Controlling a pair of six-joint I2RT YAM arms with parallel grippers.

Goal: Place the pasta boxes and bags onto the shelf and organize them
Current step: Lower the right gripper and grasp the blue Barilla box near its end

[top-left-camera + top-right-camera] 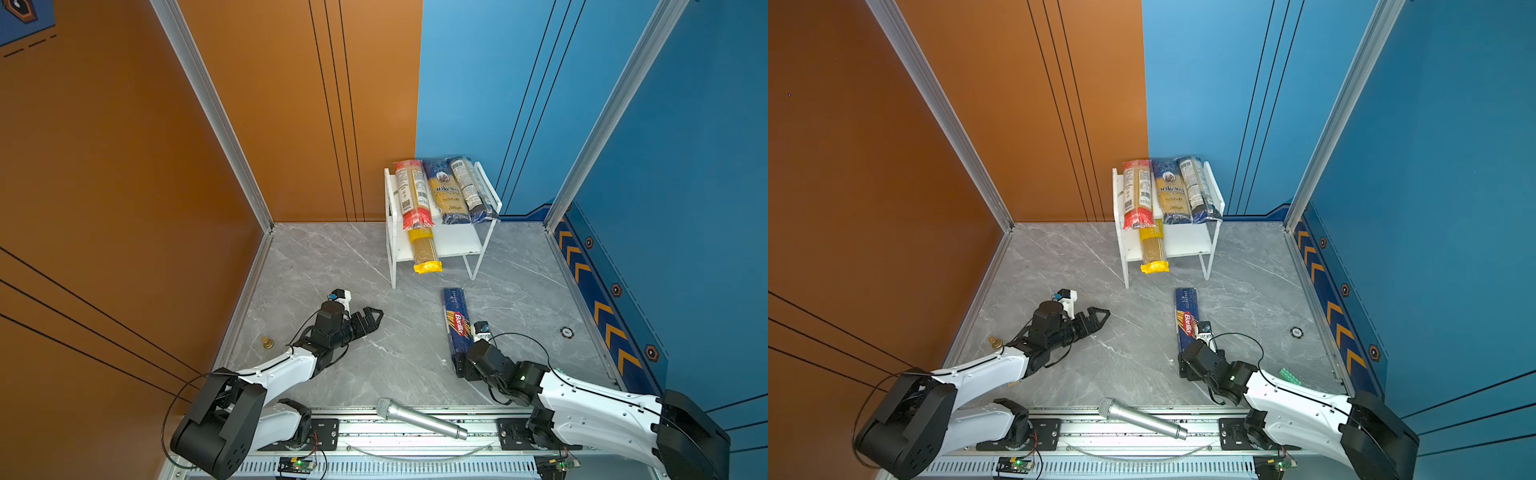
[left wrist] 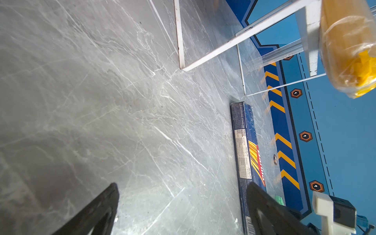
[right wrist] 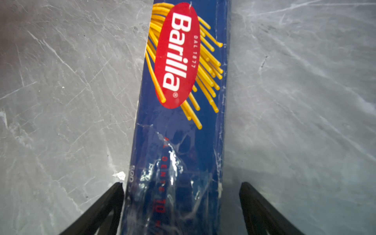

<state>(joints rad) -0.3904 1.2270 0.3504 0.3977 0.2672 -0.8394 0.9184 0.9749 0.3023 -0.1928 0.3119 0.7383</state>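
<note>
Spaghetti in a blue Barilla box lay flat on the grey marble bench, with its near end between the jaws of the right gripper. That gripper stood wide and straddled the box without clamping it. In the right wrist view one finger sat just beside a long edge of the box, and a clear gap separated the other finger from the opposite edge. The rest of the box stretched straight ahead of the gripper, toward the white two-tier shelf just beyond its far end.

The left gripper was spread fully wide and empty, with only bare bench between its fingers. The box lay well off to its side, and the shelf stood ahead of it and apart.

On the shelf's top board three packs lay side by side: a red-ended clear bag, a yellow-navy "ankara" bag and a dark navy bag. On the lower board a yellow bag lay lengthwise, its end overhanging the front edge toward both grippers. A silver microphone rested on the rail behind them.
</note>
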